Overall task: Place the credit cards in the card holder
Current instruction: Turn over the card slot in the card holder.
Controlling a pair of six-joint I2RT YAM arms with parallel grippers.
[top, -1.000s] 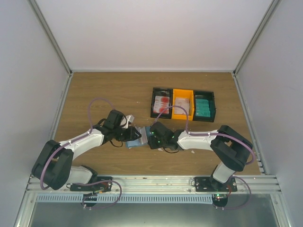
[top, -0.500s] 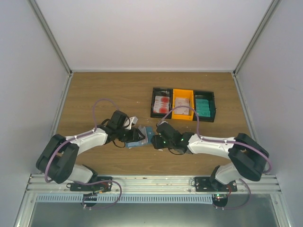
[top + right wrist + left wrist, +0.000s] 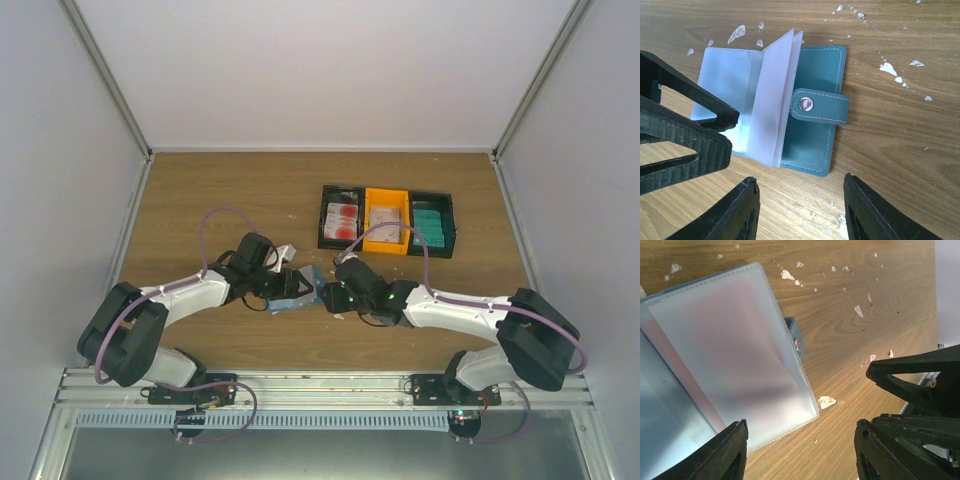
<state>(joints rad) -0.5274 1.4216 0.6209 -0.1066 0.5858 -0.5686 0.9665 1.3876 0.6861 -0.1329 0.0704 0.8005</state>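
Observation:
The card holder (image 3: 297,290) lies open on the wood between my two grippers, its blue cover (image 3: 816,140) flat and its snap strap (image 3: 820,107) folded over. Its clear sleeves (image 3: 735,365) stand fanned up. My left gripper (image 3: 283,282) is open at the holder's left side, with a sleeve corner under its left finger (image 3: 727,452) and nothing gripped. My right gripper (image 3: 329,297) is open just off the holder's right edge, over bare wood (image 3: 802,212). The credit cards (image 3: 341,218) sit in stacks in the tray: red-blotched, pale (image 3: 385,215) and teal (image 3: 430,226).
The black-and-orange three-compartment tray (image 3: 321,226) stands behind the right arm. Small white scraps (image 3: 888,68) are scattered on the wood around the holder, one (image 3: 826,401) close to the sleeve corner. Grey walls enclose the table on three sides.
My left jaws have spread wider and the left wrist has shifted slightly right. The right arm's elbow has swung out to the right and lower. The holder stays in place.

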